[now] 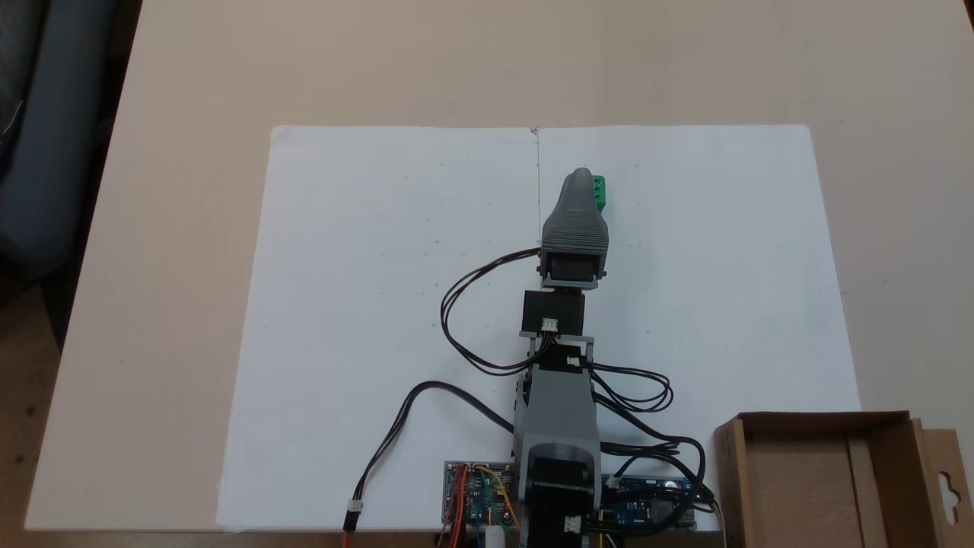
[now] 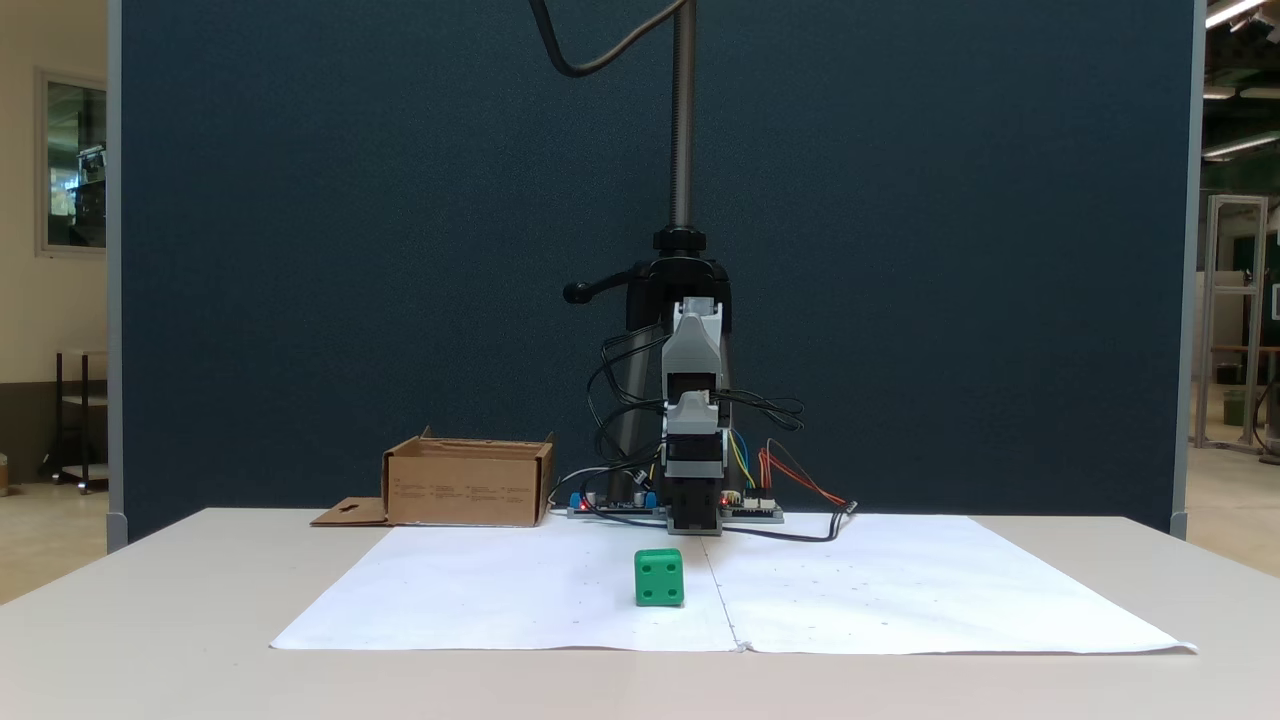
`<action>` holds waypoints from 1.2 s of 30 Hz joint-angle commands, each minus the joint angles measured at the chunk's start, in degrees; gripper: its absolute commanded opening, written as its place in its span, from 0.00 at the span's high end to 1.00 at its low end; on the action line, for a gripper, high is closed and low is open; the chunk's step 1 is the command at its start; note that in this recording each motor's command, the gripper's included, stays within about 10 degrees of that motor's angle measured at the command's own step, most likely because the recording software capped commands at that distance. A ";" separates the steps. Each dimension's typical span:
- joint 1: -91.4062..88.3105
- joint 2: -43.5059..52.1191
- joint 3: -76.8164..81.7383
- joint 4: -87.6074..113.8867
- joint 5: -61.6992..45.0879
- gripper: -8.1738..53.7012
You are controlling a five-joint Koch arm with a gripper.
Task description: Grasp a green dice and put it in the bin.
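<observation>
The green dice (image 2: 659,577) rests on the white paper in front of the arm, with four pips facing the camera. In a fixed view from above, only the right side of the green dice (image 1: 599,192) peeks out from under the grey gripper (image 1: 580,176), which hangs over it. A single jaw tip shows, so the jaw opening is hidden. The arm (image 2: 692,440) stands behind the dice and nothing touches it there. The bin (image 1: 729,472), a shallow brown cardboard box, sits beside the arm's base. That same bin (image 2: 467,490) appears left of the arm from the front.
Two white paper sheets (image 1: 380,304) cover the beige table. Circuit boards (image 1: 475,495) and looping black cables (image 1: 472,304) lie around the arm's base. A camera pole (image 2: 683,120) rises behind the arm before a dark blue partition.
</observation>
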 commanded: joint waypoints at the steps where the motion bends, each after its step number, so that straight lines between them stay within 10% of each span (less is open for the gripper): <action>1: -3.52 6.15 3.78 8.17 -3.78 0.15; 36: -3.08 6.42 3.78 7.38 -4.31 0.15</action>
